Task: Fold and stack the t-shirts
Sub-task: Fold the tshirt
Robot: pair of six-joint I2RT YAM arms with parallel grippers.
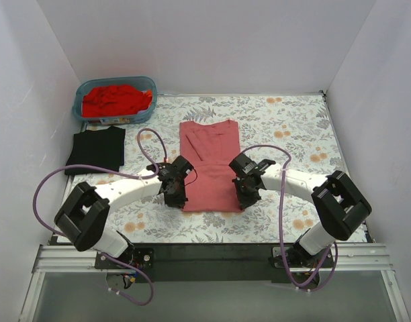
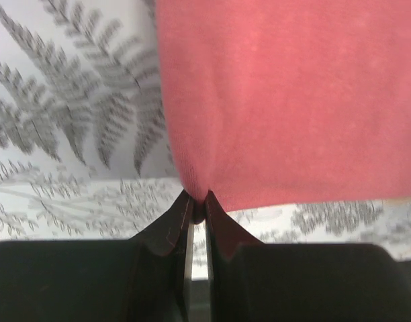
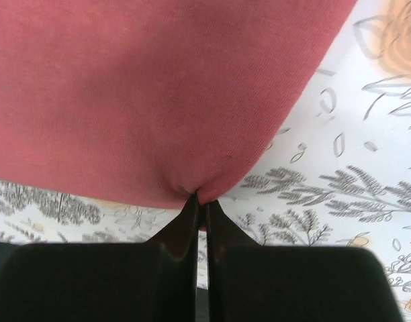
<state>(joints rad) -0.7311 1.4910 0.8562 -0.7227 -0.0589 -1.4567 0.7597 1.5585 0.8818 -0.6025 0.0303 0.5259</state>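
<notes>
The salmon-pink t-shirt (image 1: 211, 164) lies in the middle of the floral table, folded into a long strip, collar end far. My left gripper (image 1: 179, 196) is shut on its near left corner; the left wrist view shows the pink cloth (image 2: 286, 100) pinched between the black fingertips (image 2: 170, 225). My right gripper (image 1: 244, 198) is shut on its near right corner; the right wrist view shows the cloth (image 3: 152, 94) pinched there too. A folded black t-shirt (image 1: 97, 149) lies at the left. Red t-shirts (image 1: 115, 99) are heaped in a blue bin.
The blue bin (image 1: 149, 86) stands at the far left corner against the white back wall. White walls close the table on the left, far and right sides. Purple cables (image 1: 152, 144) loop over the table beside both arms.
</notes>
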